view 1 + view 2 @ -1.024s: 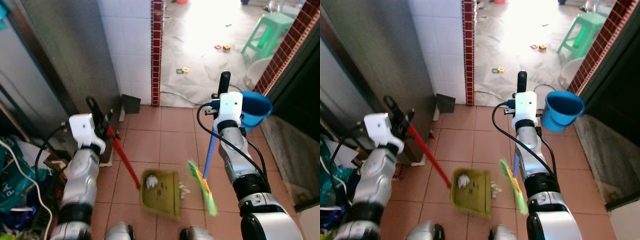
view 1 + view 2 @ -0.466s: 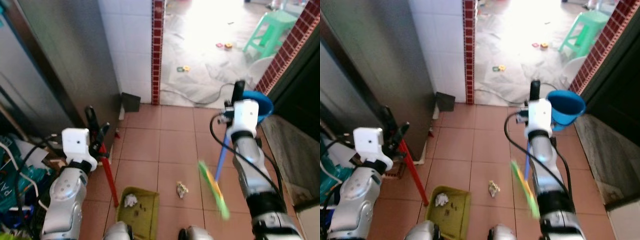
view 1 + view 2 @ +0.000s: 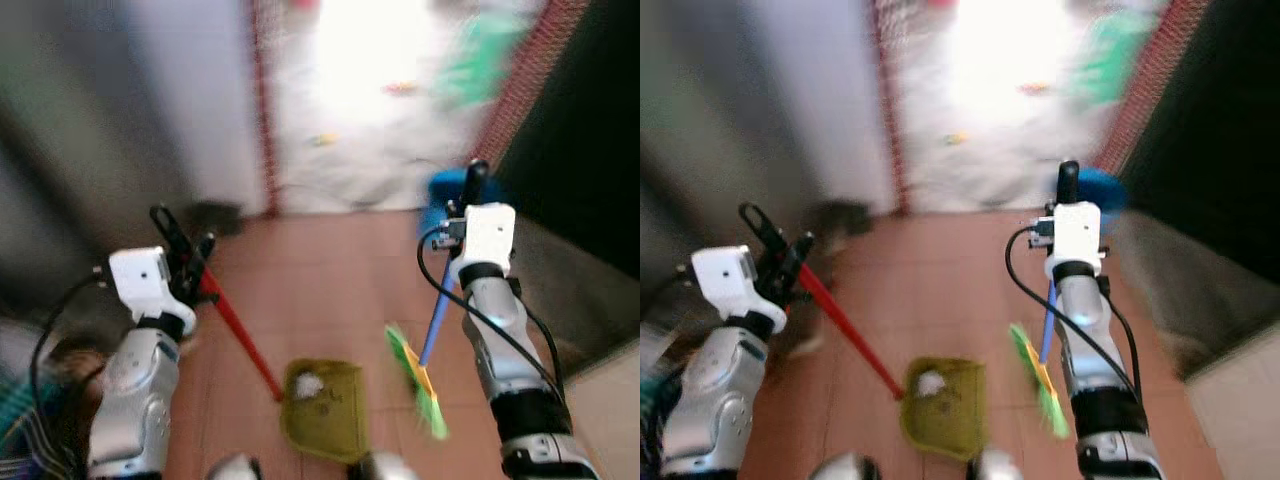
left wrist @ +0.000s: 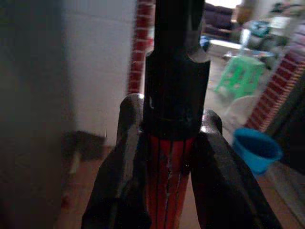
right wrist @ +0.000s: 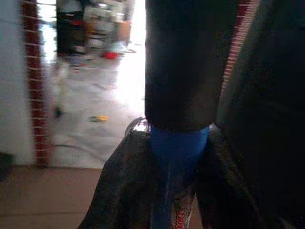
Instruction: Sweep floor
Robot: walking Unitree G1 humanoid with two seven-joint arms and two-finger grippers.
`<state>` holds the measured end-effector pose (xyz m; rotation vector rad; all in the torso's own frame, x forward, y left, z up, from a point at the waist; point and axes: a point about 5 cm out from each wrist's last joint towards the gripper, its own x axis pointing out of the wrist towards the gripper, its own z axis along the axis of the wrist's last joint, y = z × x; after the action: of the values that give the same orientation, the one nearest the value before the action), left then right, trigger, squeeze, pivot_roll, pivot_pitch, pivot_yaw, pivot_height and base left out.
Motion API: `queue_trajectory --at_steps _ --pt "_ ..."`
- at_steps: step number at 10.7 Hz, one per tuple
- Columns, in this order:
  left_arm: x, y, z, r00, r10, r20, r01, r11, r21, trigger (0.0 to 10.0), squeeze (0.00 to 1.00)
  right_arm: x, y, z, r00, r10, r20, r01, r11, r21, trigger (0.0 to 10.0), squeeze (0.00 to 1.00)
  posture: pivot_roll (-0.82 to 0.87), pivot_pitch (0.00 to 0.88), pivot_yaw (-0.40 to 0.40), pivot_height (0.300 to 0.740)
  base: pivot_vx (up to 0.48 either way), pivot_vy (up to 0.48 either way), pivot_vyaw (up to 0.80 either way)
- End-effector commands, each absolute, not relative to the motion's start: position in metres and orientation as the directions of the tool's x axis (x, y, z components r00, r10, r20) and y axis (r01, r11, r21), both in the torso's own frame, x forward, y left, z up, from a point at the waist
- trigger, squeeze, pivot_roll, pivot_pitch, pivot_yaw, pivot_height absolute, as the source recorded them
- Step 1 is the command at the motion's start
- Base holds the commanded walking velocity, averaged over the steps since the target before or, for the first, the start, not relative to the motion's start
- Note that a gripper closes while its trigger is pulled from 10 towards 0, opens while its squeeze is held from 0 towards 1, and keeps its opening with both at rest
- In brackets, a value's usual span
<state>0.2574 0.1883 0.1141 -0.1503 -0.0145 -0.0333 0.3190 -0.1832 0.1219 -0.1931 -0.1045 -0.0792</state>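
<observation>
Two grippers are clamped on handles — our left gripper [image 4: 167,157] on the dustpan's red handle [image 3: 238,328], our right gripper [image 5: 174,157] on the broom's blue handle [image 3: 436,315]. Below the left one sits the green dustpan [image 3: 324,407], a pale crumpled scrap [image 3: 307,383] inside; the green broom head [image 3: 418,380] hangs beside it. If we tilt the pan, the scrap could spill. Blur hides any lettering — the blue handle's label is probably unreadable.

Blurred terracotta tiled floor [image 3: 330,270]; held above it, an olive-green dustpan [image 3: 325,410] holding a white crumpled scrap [image 3: 306,383]; beside it, green broom bristles [image 3: 416,380].
</observation>
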Motion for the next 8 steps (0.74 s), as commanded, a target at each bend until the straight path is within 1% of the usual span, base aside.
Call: queue_trajectory --at_steps 1,3,5,6,8 --pt "0.261 0.191 0.130 0.996 -0.012 0.085 0.023 0.991 -0.131 10.0 0.00 0.322 -0.182 0.135 0.986 -0.067 0.153 0.097 0.975 -0.199 10.0 0.00 -0.07 0.039 0.015 0.740 0.000 0.000 0.00" --pt "0.264 0.193 0.140 0.991 0.023 0.131 -0.006 0.992 -0.126 10.0 0.00 0.323 -0.182 0.134 0.987 -0.062 0.150 0.091 0.976 -0.200 10.0 0.00 -0.07 0.035 0.013 0.740 0.000 0.000 0.00" --pt "0.270 0.204 0.145 0.972 0.152 0.177 -0.149 0.988 -0.030 10.0 0.00 0.323 -0.180 0.133 0.988 -0.058 0.145 0.087 0.975 -0.204 10.0 0.00 -0.08 0.038 0.013 0.740 0.000 0.000 0.00" --pt "0.276 0.202 0.147 0.965 0.168 0.202 -0.170 0.985 -0.005 10.0 0.00 0.322 -0.179 0.133 0.988 -0.053 0.143 0.082 0.975 -0.205 10.0 0.00 -0.08 0.039 0.012 0.740 0.000 0.000 0.00" --pt "0.283 0.199 0.146 0.965 0.168 0.200 -0.172 0.985 0.003 10.0 0.00 0.322 -0.179 0.134 0.988 -0.052 0.143 0.081 0.975 -0.206 10.0 0.00 -0.09 0.048 0.013 0.740 0.000 0.000 0.00"
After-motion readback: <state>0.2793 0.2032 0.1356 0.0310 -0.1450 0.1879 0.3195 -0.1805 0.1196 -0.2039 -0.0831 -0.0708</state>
